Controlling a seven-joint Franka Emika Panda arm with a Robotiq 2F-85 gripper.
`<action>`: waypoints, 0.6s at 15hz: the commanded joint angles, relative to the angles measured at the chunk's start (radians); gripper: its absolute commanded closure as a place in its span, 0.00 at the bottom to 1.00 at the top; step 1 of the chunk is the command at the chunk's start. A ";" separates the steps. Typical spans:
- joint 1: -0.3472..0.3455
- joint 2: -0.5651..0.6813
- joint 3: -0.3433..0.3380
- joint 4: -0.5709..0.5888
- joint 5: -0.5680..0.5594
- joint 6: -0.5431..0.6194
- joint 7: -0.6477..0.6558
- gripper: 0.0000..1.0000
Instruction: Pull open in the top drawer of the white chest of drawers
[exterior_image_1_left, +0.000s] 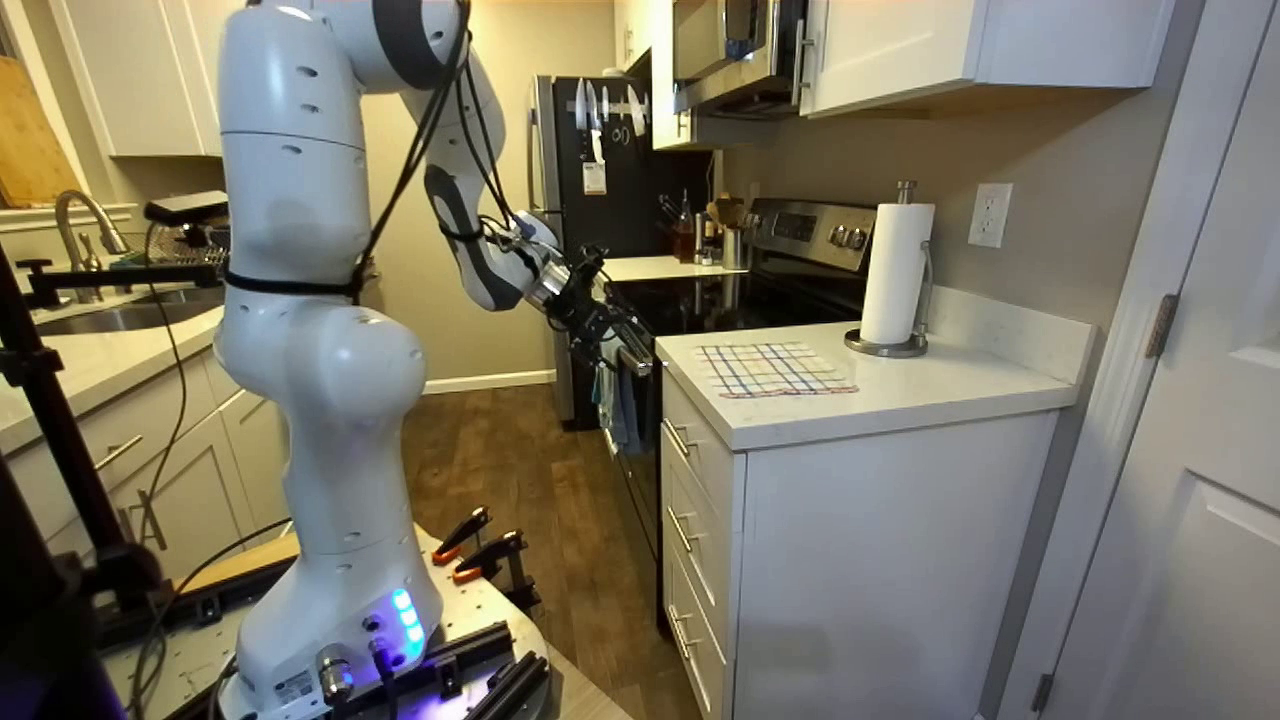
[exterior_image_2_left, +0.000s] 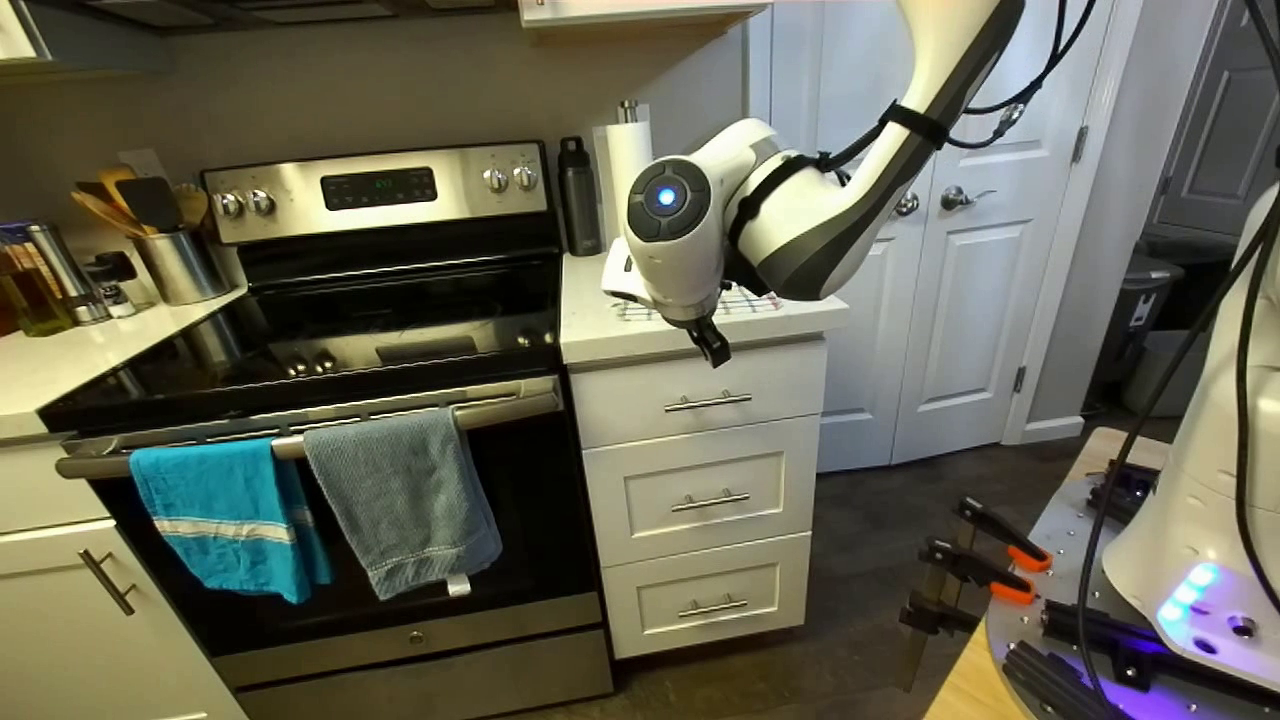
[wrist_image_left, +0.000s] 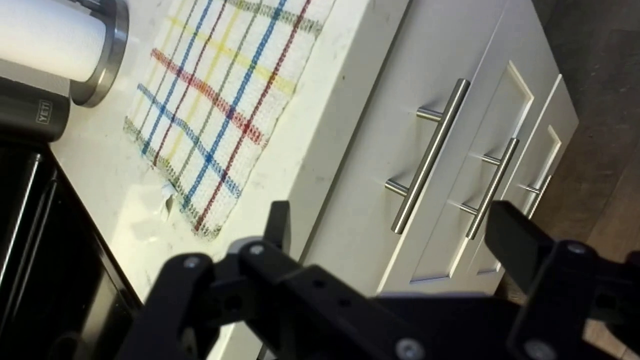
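The white chest of drawers (exterior_image_1_left: 880, 560) stands beside the stove, with several silver bar handles on its front. Its top drawer (exterior_image_2_left: 630, 405) is shut; its flat white front also shows in the wrist view (wrist_image_left: 375, 150). The top drawer's handle (wrist_image_left: 432, 155) is a horizontal metal bar, seen slanted in the wrist view (exterior_image_2_left: 708, 401). My gripper (wrist_image_left: 392, 212) is open and empty, its black fingers spread wide with nothing between them. In an exterior view the gripper (exterior_image_1_left: 638, 358) hangs near countertop height, in front of the chest and apart from the handle. The drawer's inside is hidden.
A checked cloth (exterior_image_1_left: 775, 370) and a paper towel roll (exterior_image_1_left: 897, 275) are on the countertop (exterior_image_1_left: 900, 400). A dark bottle (exterior_image_2_left: 578, 195) stands near the roll. The black stove (exterior_image_2_left: 400, 330) adjoins the chest, with towels (exterior_image_2_left: 400, 500) on its oven handle.
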 joint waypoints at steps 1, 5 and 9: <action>0.005 0.067 -0.037 0.047 -0.066 0.041 0.036 0.00; 0.011 0.068 -0.041 0.049 -0.033 0.029 0.004 0.00; 0.012 0.070 -0.041 0.051 -0.033 0.030 0.004 0.00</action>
